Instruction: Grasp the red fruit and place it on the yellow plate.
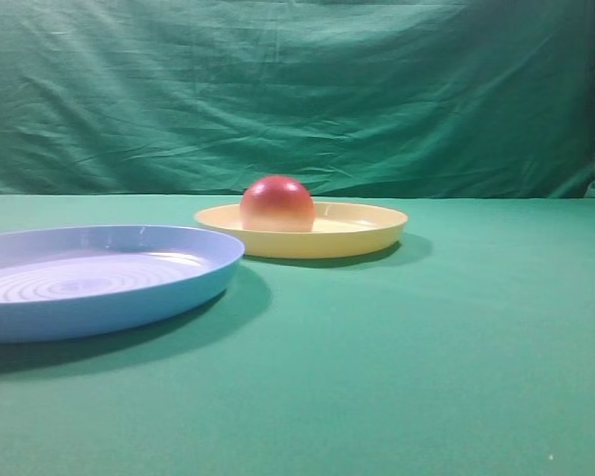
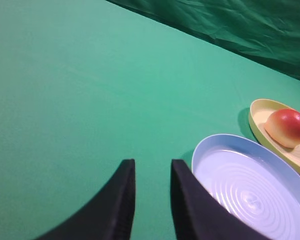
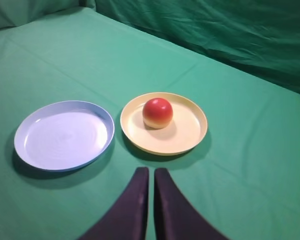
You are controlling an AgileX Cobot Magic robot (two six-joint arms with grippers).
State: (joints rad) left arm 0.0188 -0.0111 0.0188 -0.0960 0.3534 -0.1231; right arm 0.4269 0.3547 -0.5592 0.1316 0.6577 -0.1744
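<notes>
While one red fruit [image 3: 157,112] sits on yellow plate [image 3: 190,142] (two plates total), right jaws together, left jaws apart.

Red fruit [image 1: 277,203]: smooth dome, deep red on top fading to orange-yellow at the base, sitting flat side down, upright, inside the yellow plate [image 1: 362,241]. It rests off-centre on the plate floor, toward the back-left part in the right wrist view. Yellow plate: round, shallow, pale yellow, raised rim, lying flat on the green cloth. Nothing grips either one.
</notes>
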